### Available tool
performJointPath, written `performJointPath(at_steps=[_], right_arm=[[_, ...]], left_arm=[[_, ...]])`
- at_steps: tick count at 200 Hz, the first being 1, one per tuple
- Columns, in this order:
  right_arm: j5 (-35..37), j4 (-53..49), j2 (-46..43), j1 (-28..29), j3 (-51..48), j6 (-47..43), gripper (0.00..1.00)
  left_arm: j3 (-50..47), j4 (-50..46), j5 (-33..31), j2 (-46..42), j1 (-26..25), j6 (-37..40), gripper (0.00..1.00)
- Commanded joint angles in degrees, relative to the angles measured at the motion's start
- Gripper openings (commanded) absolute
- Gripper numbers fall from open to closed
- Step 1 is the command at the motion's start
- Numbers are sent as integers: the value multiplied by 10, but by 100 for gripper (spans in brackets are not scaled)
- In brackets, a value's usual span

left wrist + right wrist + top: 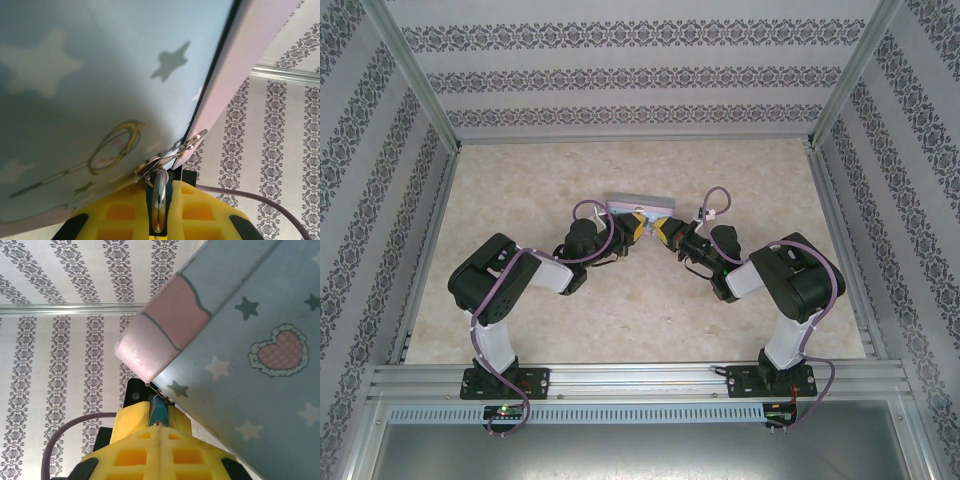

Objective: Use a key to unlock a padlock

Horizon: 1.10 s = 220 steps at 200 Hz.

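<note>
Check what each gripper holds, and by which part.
Left gripper pinches the bluish padlock by its body. Right gripper pinches what looks like the key by its head.

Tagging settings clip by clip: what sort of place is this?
Probably a purpose-built robot test cell, not a lived-in room: an aluminium frame boxes in a marble-look tabletop, the walls are striped damask-wallpaper panels, and the left arm and right arm are bolted to the front rail.
</note>
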Motion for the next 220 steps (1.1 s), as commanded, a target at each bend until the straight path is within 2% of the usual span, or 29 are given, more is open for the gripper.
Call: performJointPath(at_steps=[1,157,220], right_arm=[[-2,24,-7,6,-4,-1,0],[-9,23,-6,1,-11,-8,0],[-7,24,-8,12,-8,-9,0]], left_arm=[[-1,46,68,-25,-27,35,0],[4,15,140,-54,-17,97,0],[5,14,105,-54,-16,60,0]])
